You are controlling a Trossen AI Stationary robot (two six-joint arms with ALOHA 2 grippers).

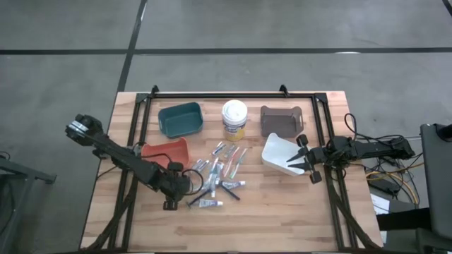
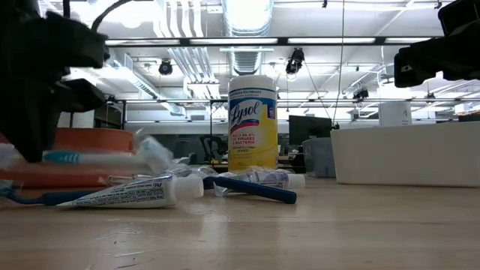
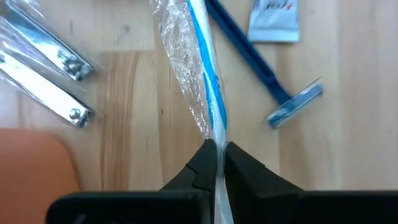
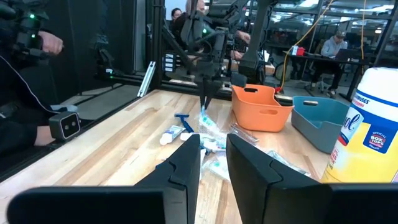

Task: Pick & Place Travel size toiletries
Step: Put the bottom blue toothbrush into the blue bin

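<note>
Two dark jointed arms (black wedge-shaped fingers).

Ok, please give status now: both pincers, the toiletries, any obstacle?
Left pincer shut on wrapped toothbrush, beside orange bin. Right pincer idle, empty, by white bin. Blue razor close by, apart from toothbrush.

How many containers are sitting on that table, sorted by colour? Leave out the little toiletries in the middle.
Teal bin: 1
Orange bin: 1
Brown bin: 1
White bin: 1
White and yellow wipes tub: 1
Total: 5 containers
</note>
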